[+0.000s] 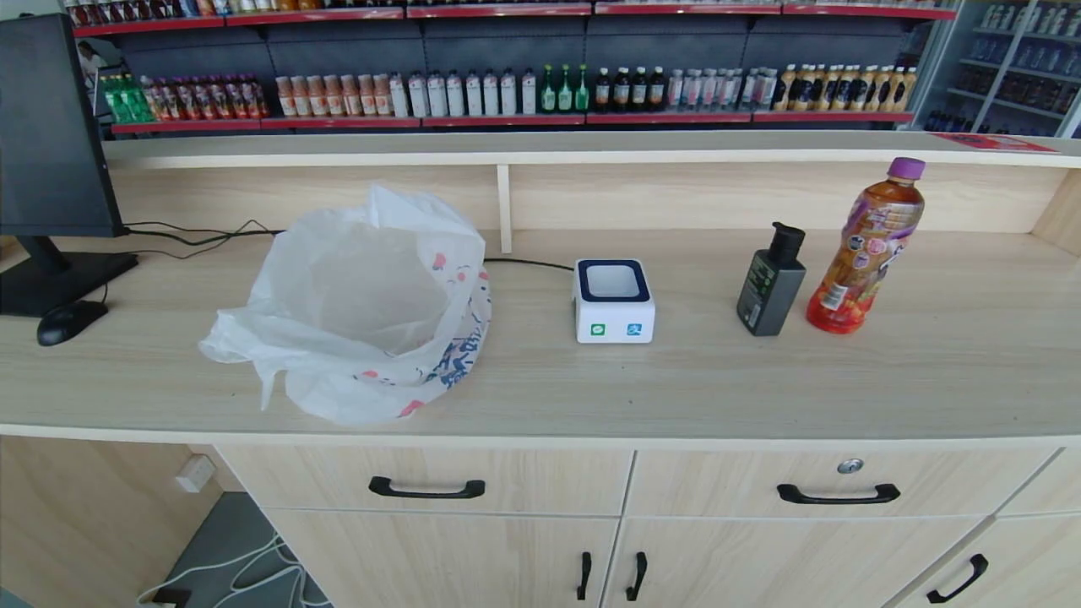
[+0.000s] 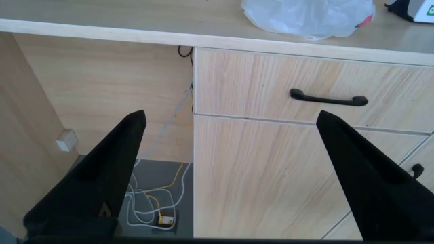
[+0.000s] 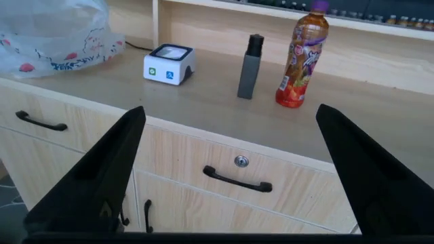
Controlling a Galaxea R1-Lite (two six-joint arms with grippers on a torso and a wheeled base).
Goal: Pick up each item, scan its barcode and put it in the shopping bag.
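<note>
Left jaws, right jaws: spread wide, empty, above worktop height before the counter.
Worktop (image 1: 676, 388): shopping bag (image 1: 355, 304) left, mouth open; scanner (image 1: 614, 300) centre; pump bottle (image 1: 770, 283), drink bottle (image 1: 866, 249) upright right, close together.
Advice: right jaws side-grasp pump bottle mid-body, avoid toppling neighbour.

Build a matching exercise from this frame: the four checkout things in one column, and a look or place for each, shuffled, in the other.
Things:
1. shopping bag
2. scanner
3. dark pump bottle
4. drink bottle

Descriptions:
A. purple cap, farthest to the robot's right
B. white box with a dark-rimmed window
C. open and crumpled, farthest left of the four
D. upright between the scanner and the drink bottle

Pairs: 1-C, 2-B, 3-D, 4-A
</note>
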